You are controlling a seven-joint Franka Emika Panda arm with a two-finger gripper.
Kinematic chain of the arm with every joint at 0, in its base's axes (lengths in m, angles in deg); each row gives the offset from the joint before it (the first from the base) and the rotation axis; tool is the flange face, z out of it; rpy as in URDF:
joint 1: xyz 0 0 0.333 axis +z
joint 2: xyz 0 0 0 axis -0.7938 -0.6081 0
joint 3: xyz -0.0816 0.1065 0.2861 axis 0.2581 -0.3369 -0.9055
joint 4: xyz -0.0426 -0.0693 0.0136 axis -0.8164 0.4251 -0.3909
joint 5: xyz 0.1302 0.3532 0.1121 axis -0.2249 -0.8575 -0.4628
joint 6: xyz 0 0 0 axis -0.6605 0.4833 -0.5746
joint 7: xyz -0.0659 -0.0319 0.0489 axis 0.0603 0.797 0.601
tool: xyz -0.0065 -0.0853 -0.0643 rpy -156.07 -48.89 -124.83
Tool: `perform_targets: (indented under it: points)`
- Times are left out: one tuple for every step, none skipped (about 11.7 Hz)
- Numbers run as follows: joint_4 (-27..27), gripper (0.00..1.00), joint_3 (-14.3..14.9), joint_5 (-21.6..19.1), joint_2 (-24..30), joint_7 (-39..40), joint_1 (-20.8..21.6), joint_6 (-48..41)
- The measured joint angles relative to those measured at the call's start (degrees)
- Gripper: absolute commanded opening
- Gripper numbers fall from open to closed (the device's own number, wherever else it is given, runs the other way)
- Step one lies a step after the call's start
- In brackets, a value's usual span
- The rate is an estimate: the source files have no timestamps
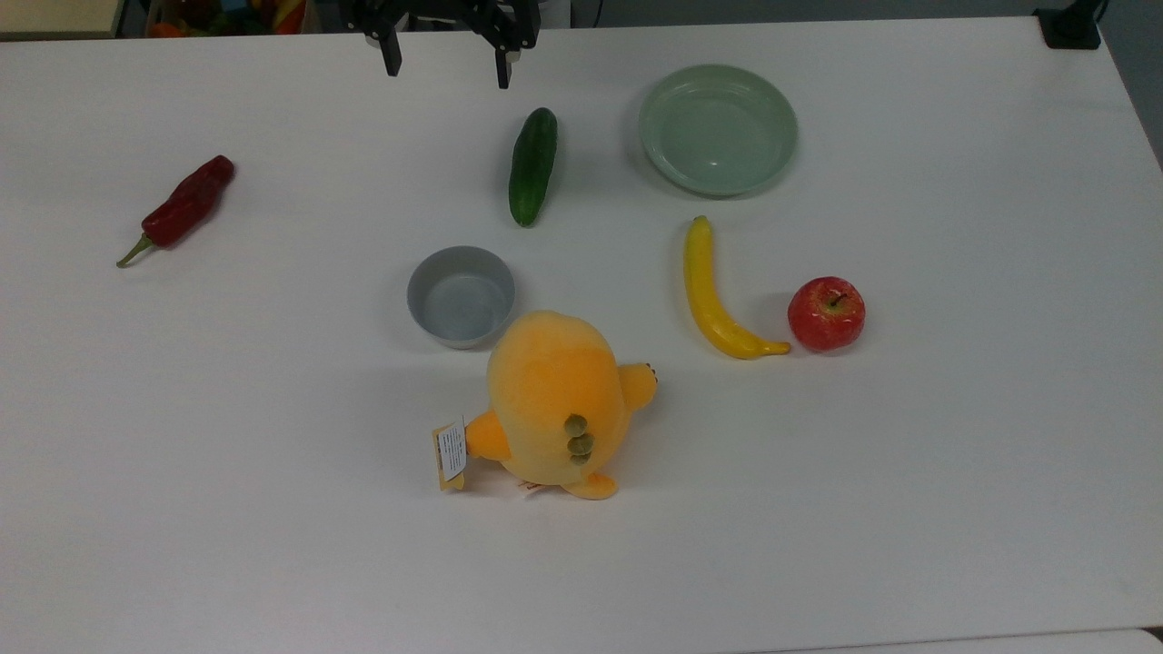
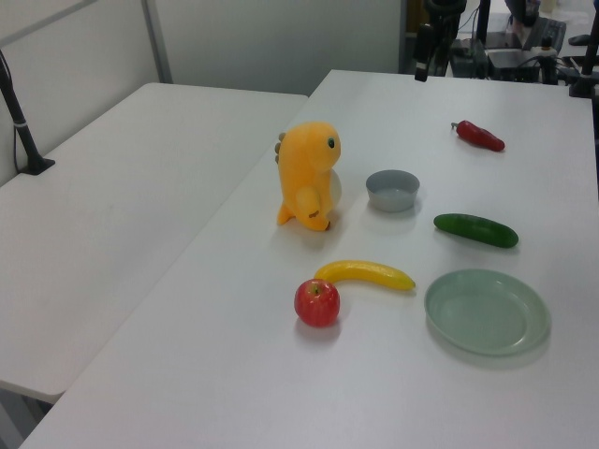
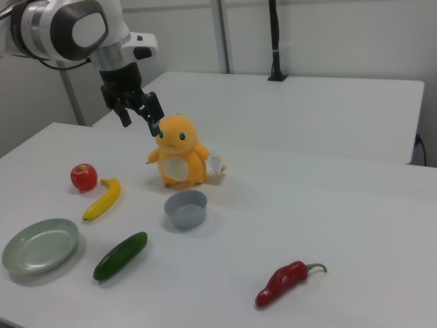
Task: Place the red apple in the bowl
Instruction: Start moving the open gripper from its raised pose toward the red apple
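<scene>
Your gripper (image 1: 445, 65) hangs above the bench's (image 1: 909, 472) far edge in the top view, jaws spread apart, holding nothing. The red apple (image 1: 826, 313) sits on the bench just beside the banana's (image 1: 712, 295) tip, well apart from the bowl (image 1: 461, 295). The bowl stands empty, close against the orange plush toy (image 1: 557, 402).

White tabletop (image 2: 187, 374), apple (image 2: 317, 302) just beside banana (image 2: 367, 274), green dish (image 2: 487, 311) near cucumber (image 2: 475, 229), grey bowl (image 2: 392, 190) empty beside orange plush (image 2: 307, 176), chili (image 2: 479, 137) farther back
</scene>
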Motion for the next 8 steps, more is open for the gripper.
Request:
perform_targets:
  points:
    - [-0.2, 1.00, 0.0, 0.0, 0.0, 0.0, -0.1, 0.0]
    - [-0.4, 1.00, 0.0, 0.2, 0.0, 0.1, -0.2, 0.0]
    - [-0.9, 1.00, -0.1, 0.4, 0.0, 0.2, -0.5, 0.0]
    - [-1.3, 1.00, -0.1, 0.5, 0.0, 0.2, -0.7, 0.0]
    - [-1.4, 1.00, -0.1, 0.5, 0.0, 0.2, -0.7, 0.0]
    - [-1.4, 1.00, -0.1, 0.5, 0.0, 0.2, -0.7, 0.0]
    - [-1.4, 1.00, -0.1, 0.5, 0.0, 0.2, -0.7, 0.0]
    - [-1.6, 1.00, -0.1, 0.5, 0.0, 0.2, -0.7, 0.0]
